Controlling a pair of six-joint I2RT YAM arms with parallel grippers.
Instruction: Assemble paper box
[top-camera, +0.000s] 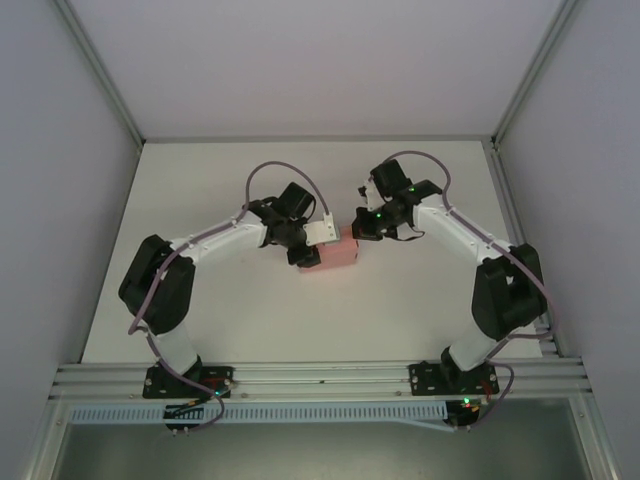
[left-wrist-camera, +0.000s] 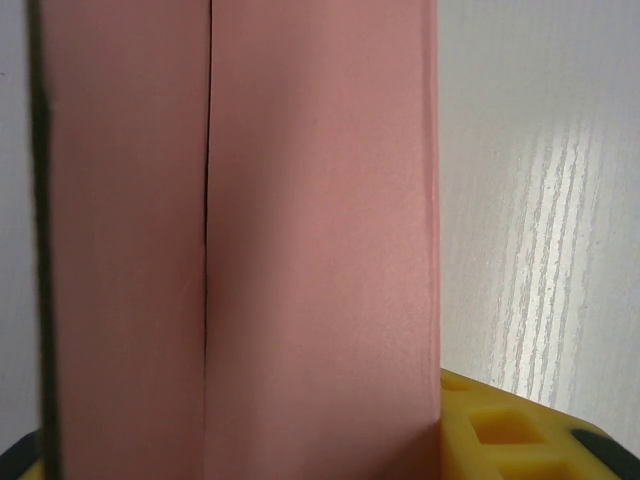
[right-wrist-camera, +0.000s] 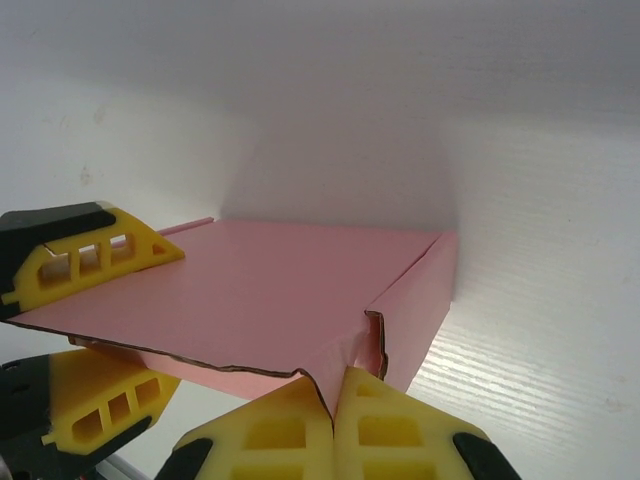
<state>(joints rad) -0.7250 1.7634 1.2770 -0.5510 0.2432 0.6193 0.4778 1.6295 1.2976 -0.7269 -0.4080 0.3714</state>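
The white tabletop (top-camera: 250, 320) carries everything, walled in by pale panels on three sides. The left arm (top-camera: 200, 245) and the right arm (top-camera: 470, 240) both reach inward from the near edge and meet at its middle. Between them sits the paper box (top-camera: 342, 250), pink, already folded into a low rectangular shape and held up above the centre of the tabletop.

From the right wrist the box shows a broad flat top panel, a short side wall at the right, and a ragged cut edge along the near side. From the left wrist a dark seam runs lengthwise down its pink face where two panels meet.

The left pincer (right-wrist-camera: 105, 330) is clamped on the box, one yellow finger on each side. The right pincer (right-wrist-camera: 335, 425) has its fingers pressed together at the box's near corner, seemingly nipping a tip of card there.
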